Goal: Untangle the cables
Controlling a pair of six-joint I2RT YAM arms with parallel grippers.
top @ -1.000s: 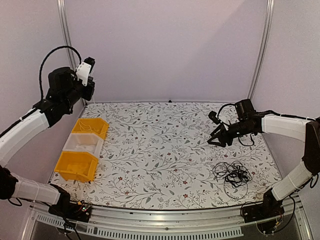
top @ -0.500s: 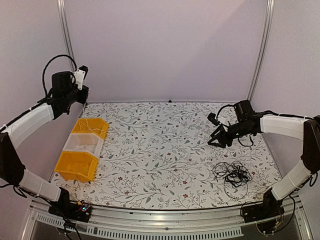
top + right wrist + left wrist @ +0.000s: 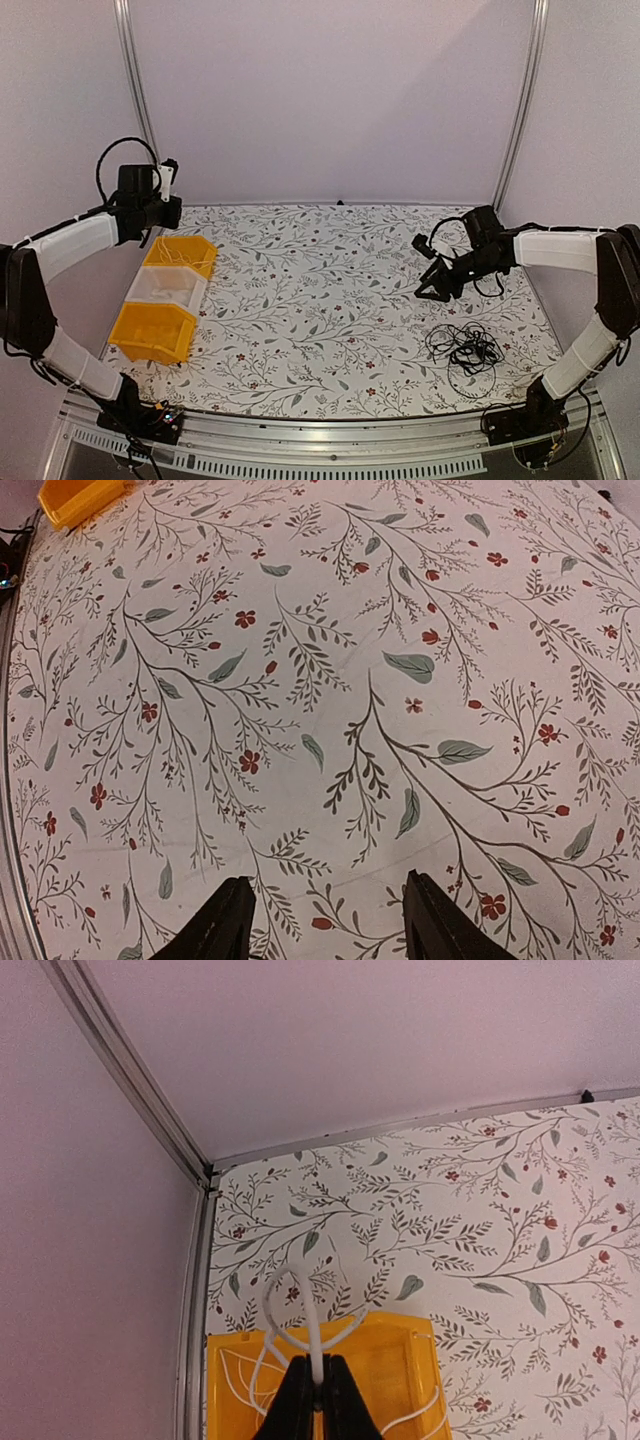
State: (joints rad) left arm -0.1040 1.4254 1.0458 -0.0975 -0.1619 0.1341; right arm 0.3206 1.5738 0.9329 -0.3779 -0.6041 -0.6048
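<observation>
At far left, the left gripper (image 3: pixel 318 1395) is clenched on a white cable (image 3: pixel 313 1345) that loops above the far yellow bin (image 3: pixel 385 1360). Toward the right, the right gripper (image 3: pixel 325 920) hangs released over the floral table (image 3: pixel 300 680). The black cables (image 3: pixel 465 348) lie tangled nearer, apart from it.

The left arm (image 3: pixel 72 243) and right arm (image 3: pixel 560 247) have white tubular links, black joints and black bases. A thick black cable loop (image 3: pixel 118 152) arcs off each wrist. The left pincer (image 3: pixel 317 1385) and right pincer (image 3: pixel 328 900) each have 2 black tapered fingers.
</observation>
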